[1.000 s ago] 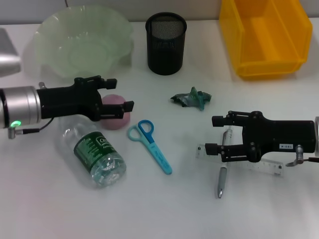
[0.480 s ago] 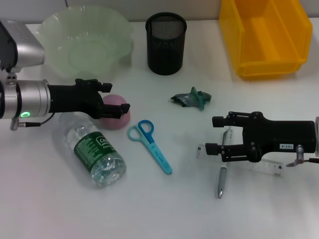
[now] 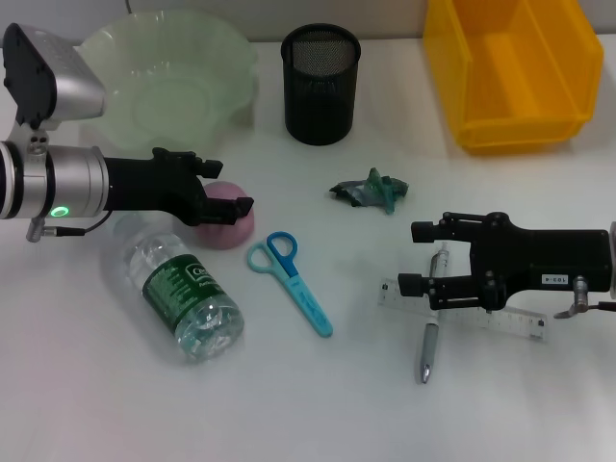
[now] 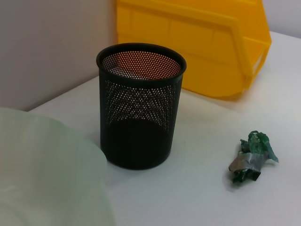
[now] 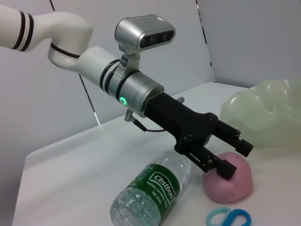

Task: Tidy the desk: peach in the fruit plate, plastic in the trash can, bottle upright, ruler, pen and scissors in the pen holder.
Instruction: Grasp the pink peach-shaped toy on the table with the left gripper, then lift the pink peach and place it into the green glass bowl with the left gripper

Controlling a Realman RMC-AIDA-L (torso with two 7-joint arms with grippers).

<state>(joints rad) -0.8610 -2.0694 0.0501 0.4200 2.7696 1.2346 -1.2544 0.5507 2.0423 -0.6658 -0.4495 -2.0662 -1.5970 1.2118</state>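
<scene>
1. Head view has the left gripper (image 3: 223,204) over the pink dome-shaped peach (image 3: 229,223), jaws spread to either side of it and not yet clenched; the peach sits on the white desk (image 3: 318,404), just beside the pale green scalloped fruit plate (image 3: 164,82).
2. Right wrist view backs that up: one fingertip (image 5: 226,168) is at the peach's top, and the peach is still down on the desk, not lifted.
3. Over on the other side, the right gripper (image 3: 423,258) hovers with jaws released above the silver pen (image 3: 429,339) and the clear plastic ruler (image 3: 481,313), gripping neither.
4. Score so far, judging by the layout: nothing is finished. The fruit plate looks empty, and so does the black mesh pen holder (image 3: 320,85) as far as its inside shows.
5. Still to go: the crumpled green plastic scrap (image 3: 371,190) lies on the desk, short of the yellow bin (image 3: 510,72) that seems to serve as the trash can.
6. The clear water bottle with the green label (image 3: 178,289) lies on its side, and the blue-handled scissors (image 3: 289,279) lie flat beside it.
</scene>
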